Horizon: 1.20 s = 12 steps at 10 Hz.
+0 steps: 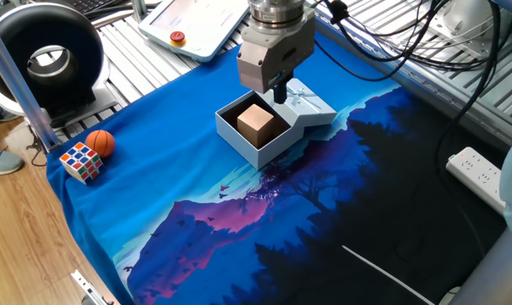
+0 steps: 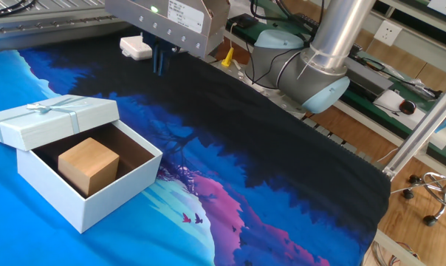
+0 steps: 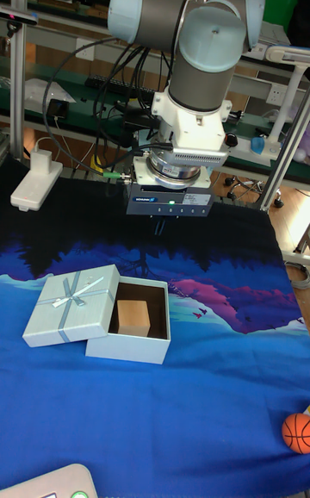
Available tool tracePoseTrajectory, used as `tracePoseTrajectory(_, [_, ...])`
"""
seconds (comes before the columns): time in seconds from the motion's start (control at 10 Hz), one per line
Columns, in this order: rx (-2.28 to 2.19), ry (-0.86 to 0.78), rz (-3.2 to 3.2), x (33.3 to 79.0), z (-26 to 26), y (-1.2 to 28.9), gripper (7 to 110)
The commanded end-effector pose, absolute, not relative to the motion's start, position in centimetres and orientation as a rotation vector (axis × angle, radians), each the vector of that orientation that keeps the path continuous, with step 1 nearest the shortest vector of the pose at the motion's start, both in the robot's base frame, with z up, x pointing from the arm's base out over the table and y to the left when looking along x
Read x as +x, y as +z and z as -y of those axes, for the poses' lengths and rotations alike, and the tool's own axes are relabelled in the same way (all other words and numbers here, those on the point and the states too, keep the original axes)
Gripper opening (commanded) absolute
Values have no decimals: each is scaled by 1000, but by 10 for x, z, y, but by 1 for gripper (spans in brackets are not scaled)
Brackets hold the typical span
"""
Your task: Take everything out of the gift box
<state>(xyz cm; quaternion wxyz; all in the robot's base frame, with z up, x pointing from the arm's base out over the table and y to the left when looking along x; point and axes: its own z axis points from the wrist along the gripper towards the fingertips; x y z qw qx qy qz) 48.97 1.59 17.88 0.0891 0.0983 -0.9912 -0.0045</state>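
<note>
The UR5 arm (image 3: pixel 194 28) folds down from its grey joints with pale blue caps, wrist vertical, tool pointing straight at the table. Below the wrist flange hangs the flat silver gripper (image 3: pixel 160 228) body, a green light lit on its face. Its two dark fingers (image 2: pixel 160 60) point down, close together and parallel, with nothing between them; whether a gap remains cannot be told. Black cables (image 1: pixel 383 51) trail away from the wrist behind the gripper.
</note>
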Motion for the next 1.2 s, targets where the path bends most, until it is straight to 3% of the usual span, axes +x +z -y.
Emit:
tracePoseTrajectory(0.0, [325, -23, 2966, 495, -17, 180, 7])
tracePoseTrajectory(1.1, [315, 7, 2973, 497, -14, 179, 7])
